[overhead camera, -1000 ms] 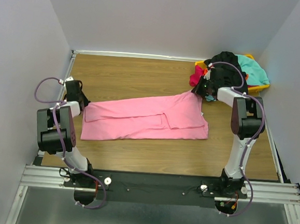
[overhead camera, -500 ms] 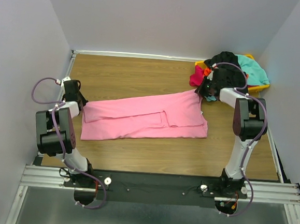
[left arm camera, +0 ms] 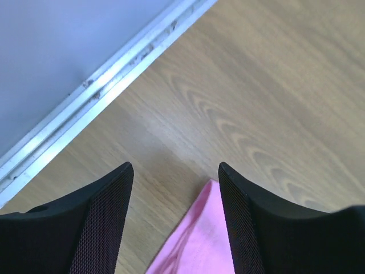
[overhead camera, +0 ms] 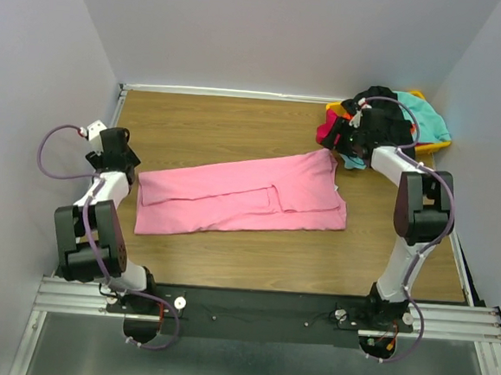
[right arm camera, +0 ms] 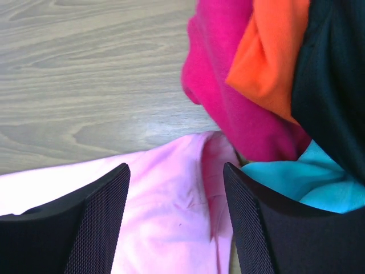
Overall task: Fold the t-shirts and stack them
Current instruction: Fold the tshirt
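Observation:
A large bright pink t-shirt lies folded lengthwise into a long strip across the middle of the wooden table. My left gripper is open just above its far left corner, with nothing between the jaws. Open too, my right gripper hovers over the strip's far right corner and grips nothing. Beside that corner, other t-shirts hang in a heap from the bin: magenta, orange-red, black and teal.
The yellow bin stands at the back right corner, heaped with shirts. A metal rail runs along the left wall close to the left gripper. Walls close the table on three sides.
Both grippers were shut on the pink shirt's far corners; now both have opened, let go and risen a little. The shirt lies still in its long strip.

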Available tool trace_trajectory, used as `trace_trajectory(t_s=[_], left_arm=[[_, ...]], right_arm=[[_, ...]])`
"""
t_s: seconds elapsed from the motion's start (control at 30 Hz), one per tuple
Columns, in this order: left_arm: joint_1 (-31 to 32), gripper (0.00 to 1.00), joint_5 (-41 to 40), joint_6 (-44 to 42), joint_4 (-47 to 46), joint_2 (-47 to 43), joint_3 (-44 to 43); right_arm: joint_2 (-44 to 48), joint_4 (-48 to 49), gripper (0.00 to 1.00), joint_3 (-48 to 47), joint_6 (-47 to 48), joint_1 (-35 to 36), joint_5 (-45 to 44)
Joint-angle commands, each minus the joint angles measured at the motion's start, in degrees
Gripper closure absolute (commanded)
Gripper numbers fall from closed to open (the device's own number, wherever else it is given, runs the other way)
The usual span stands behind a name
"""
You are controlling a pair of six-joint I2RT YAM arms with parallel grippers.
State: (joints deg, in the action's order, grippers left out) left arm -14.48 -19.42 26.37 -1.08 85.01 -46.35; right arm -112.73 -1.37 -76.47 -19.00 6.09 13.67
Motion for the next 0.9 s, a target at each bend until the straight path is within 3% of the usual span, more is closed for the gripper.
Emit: trace_trajectory(t_s=[0.0,0.13,0.2,0.37,0.67,0.87], left_arm=[[5.4,0.29,-8.0,0.7,0.6,-6.1,0.8],[13.7,0.27,-11.7,1.4,0.6,-11.7,1.6],[22.1,0.27,-10.6,2.5,-1.1,-14.2,2.9],[30.9,0.27,-4.9,4.8,-8.0,-12.0,5.1],[34.3,0.26,1.4,6.3,-13.8,3.7,3.5],[34.6,0.26,4.4,7.2,-15.4,7.7,4.1]], right_arm=[[4.3,0.1,0.24,1.8,2.1,2.6,-1.6],[7.7,0.2,0.23,5.2,2.0,5.7,-3.6],[9.3,0.2,0.23,7.8,1.8,7.4,-3.9],[9.4,0.6,0.23,12.6,0.4,9.7,-2.0],[4.4,0.7,0.23,11.9,-0.9,10.8,-2.2],[-0.3,0.5,0.23,8.4,-1.1,10.7,-1.8]])
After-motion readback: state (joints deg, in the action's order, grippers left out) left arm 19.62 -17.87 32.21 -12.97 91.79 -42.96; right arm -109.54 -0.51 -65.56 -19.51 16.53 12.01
